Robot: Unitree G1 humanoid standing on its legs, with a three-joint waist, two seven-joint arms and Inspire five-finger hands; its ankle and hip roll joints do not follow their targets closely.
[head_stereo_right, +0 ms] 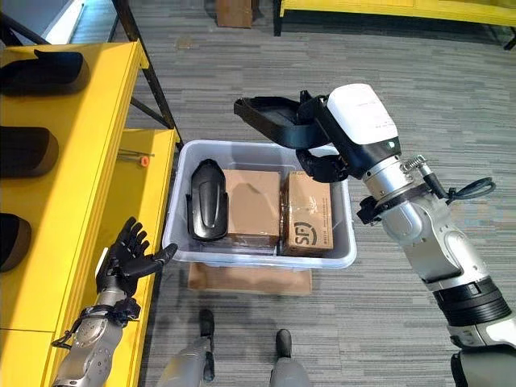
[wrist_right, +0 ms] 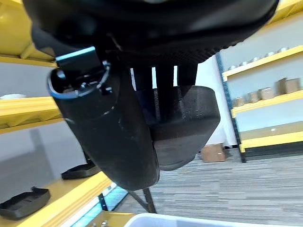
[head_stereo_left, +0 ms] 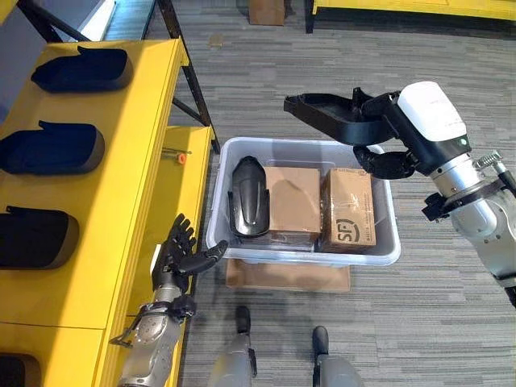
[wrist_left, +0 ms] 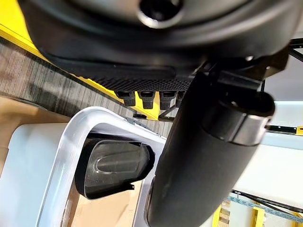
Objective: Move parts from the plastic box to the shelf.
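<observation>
Right hand [head_stereo_left: 385, 141] clamped on a black part [head_stereo_left: 322, 113], raised above the far rim of the plastic box [head_stereo_left: 383, 251]. Second black part [head_stereo_left: 248, 197] inside box beside two cardboard cartons [head_stereo_left: 318, 208]. Left hand [head_stereo_left: 179, 251] spread, empty, beside yellow shelf [head_stereo_left: 121, 177] carrying further parts [head_stereo_left: 50, 149].

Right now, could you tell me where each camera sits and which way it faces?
Left eye view: on the head, looking down at the plastic box, yellow shelf, both hands.
Right eye view: beside it, same scene.
Left wrist view: along the open left hand towards the box.
Right wrist view: along the right hand gripping a black part.
All share the box.
</observation>
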